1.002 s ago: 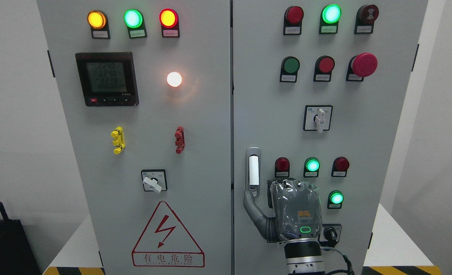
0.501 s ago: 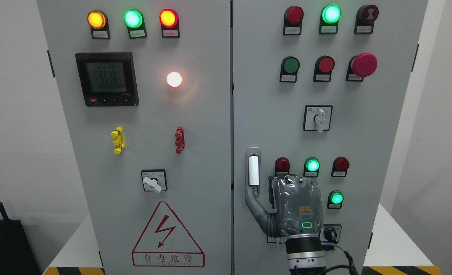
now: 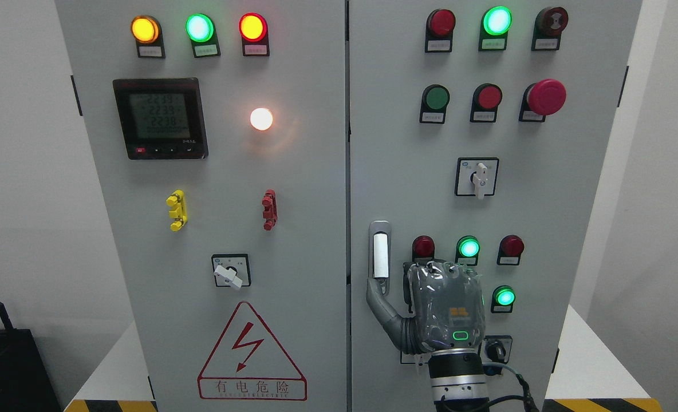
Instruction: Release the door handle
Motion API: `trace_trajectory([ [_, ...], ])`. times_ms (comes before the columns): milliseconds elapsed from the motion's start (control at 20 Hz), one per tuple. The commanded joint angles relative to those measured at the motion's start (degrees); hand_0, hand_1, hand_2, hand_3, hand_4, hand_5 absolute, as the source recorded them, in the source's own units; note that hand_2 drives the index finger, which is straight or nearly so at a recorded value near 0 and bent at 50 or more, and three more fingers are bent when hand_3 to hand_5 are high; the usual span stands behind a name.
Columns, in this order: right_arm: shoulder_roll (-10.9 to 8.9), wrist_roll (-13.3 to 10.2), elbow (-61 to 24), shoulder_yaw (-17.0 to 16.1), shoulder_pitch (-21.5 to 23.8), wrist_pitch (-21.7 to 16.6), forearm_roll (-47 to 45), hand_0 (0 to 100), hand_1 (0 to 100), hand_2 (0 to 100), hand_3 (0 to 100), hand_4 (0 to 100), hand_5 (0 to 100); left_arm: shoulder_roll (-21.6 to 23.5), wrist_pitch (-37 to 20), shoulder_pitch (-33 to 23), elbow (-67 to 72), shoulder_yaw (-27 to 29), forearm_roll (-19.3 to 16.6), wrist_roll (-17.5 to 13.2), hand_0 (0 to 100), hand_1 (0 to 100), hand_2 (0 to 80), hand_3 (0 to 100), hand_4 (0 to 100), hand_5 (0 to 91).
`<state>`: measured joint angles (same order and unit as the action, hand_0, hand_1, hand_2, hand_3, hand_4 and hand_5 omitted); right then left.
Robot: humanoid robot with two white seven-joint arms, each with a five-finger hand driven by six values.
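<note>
The door handle is a silver vertical lever with a white grip, at the left edge of the cabinet's right door. It lies flush in its recess. My right hand, wrapped in clear plastic, is just right of and below the handle, with its back toward me. Its thumb is stretched out to the left, and the tip rests at the handle's lower end. The hand does not close around the handle. Both doors look shut. The left arm is not in view.
Lamps and buttons sit close around my hand, with a key switch beside the wrist. Above are a rotary switch and a red mushroom button. The left door carries a meter and a warning triangle.
My right hand has moved up a little along the door, and the thumb tip has risen slightly at the handle's lower end. In the last half second it has hardly moved.
</note>
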<state>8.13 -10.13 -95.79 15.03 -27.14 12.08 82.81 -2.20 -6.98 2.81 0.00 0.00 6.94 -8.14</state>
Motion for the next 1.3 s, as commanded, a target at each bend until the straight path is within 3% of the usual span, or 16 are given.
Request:
trace_trajectory([
  [0, 0.04, -0.1, 0.3, 0.0, -0.2, 0.1, 0.0, 38, 10, 91, 100, 95, 98, 0.0, 0.0, 0.0, 1.0, 0.6, 0.0, 0.0, 12, 39, 0.0, 0, 0, 0.0],
  [1253, 0.13, -0.1, 0.7, -0.2, -0.7, 0.1, -0.1, 39, 12, 95, 100, 95, 98, 0.0, 0.0, 0.0, 1.0, 0.6, 0.0, 0.0, 12, 39, 0.0, 0, 0, 0.0],
])
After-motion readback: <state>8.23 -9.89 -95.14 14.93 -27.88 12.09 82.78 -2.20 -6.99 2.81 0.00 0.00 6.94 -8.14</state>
